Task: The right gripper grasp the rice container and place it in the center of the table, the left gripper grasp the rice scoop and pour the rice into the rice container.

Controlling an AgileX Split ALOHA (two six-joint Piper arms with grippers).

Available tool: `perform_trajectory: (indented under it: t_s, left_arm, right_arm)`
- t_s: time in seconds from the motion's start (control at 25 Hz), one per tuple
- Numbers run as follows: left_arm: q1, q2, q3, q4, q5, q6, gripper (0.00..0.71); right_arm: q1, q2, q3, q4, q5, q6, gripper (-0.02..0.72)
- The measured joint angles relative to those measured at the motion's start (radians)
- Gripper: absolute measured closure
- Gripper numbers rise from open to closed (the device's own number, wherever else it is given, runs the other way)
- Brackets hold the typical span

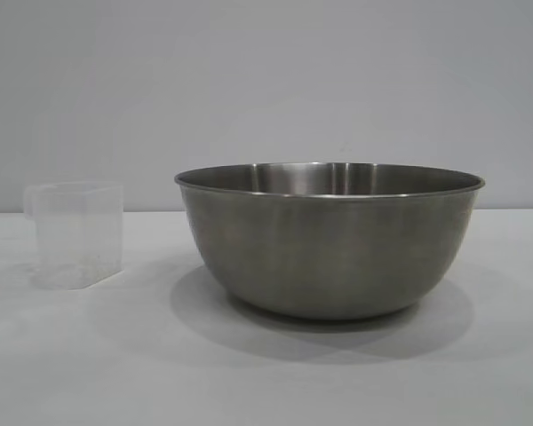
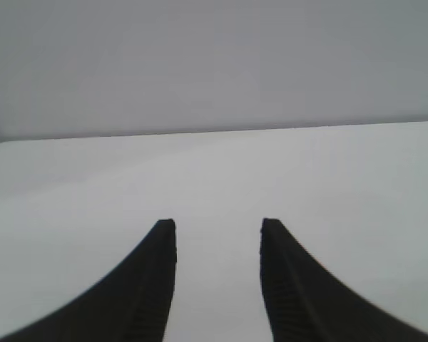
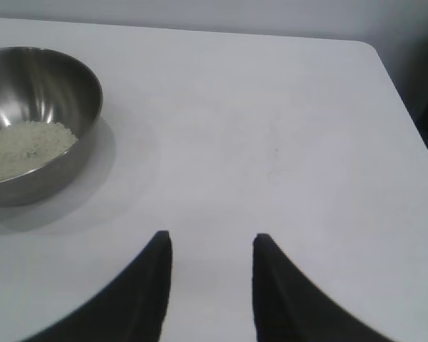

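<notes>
The steel bowl (image 1: 329, 240) stands upright on the white table (image 1: 249, 373), and the right wrist view shows a pale heap of rice (image 3: 21, 146) already lying in its bottom. The small clear plastic cup (image 1: 74, 233) stands upright on the table to the left of the bowl, apart from it, and looks empty apart from perhaps a few specks near its base.

The left gripper (image 2: 218, 226) hangs over bare table with its jaws parted by a moderate gap and nothing between them; neither bowl nor cup shows in its view. The right gripper (image 3: 212, 239) is likewise parted and empty, near the bowl but not touching it.

Judging from the rice in the bowl and the set-down cup, the pour seems done. What is left, I judge, is to keep both arms clear of the bowl's thin rim and away from the light cup, which could tip easily if brushed.

No brand, label or writing can be read on the bowl or cup.
</notes>
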Motion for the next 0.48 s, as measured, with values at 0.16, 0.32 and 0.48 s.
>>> perform_trajectory:
  t_s: [0.16, 0.32, 0.48]
  left_arm:
    - [0.000, -0.201, 0.000, 0.007, 0.234, -0.043, 0.489]
    - [0.000, -0.361, 0.000, -0.073, 0.457, -0.035, 0.489]
    - [0.000, -0.474, 0.000, -0.274, 0.636, 0.165, 0.489]
  right_arm:
    - [0.000, 0.000, 0.000, 0.000, 0.000, 0.000, 0.461]
    - [0.000, 0.000, 0.000, 0.000, 0.000, 0.000, 0.461]
    - [0.000, 0.000, 0.000, 0.000, 0.000, 0.000, 0.461]
